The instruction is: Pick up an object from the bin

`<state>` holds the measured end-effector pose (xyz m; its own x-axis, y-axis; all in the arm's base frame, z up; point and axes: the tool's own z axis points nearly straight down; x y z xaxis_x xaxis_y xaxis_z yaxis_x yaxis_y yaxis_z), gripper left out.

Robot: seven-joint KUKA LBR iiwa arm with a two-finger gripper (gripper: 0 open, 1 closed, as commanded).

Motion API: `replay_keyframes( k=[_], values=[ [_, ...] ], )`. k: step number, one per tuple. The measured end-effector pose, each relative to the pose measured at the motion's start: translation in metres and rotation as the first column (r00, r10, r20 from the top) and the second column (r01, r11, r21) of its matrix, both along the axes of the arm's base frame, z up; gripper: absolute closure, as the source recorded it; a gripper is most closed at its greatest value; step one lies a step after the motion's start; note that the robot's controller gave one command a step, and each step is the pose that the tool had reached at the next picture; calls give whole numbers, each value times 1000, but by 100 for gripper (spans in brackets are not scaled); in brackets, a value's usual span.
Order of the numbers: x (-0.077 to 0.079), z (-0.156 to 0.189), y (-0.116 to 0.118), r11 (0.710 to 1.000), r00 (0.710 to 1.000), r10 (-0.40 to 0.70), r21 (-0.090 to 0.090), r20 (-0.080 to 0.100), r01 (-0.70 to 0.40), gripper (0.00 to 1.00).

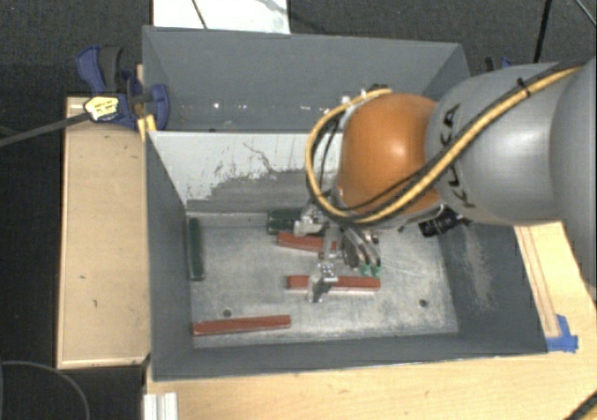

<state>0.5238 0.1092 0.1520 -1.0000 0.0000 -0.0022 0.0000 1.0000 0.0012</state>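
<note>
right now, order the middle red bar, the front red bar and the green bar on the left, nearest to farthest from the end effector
1. Middle red bar, right at the end effector, mid-bin.
2. Front red bar, by the front wall, left of centre.
3. Green bar, along the left wall.

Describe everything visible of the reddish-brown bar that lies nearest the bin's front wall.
The reddish-brown bar is a long, thin, flat strip of plain colour, maybe wood or plastic. It lies on the bin floor at the front left, almost parallel to the front wall. Nothing touches it; the gripper is apart, farther right.
</note>
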Motion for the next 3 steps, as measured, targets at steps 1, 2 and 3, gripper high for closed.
replay_keyframes(
  k=[1,2,3],
  values=[
    [-1,-75,-62,1000,1000,-1,4,9,1,0],
    [-1,-71,-59,1000,1000,-4,1,6,4,0],
    [-41,-51,-48,995,995,-99,-1,-4,99,0]
  ],
)
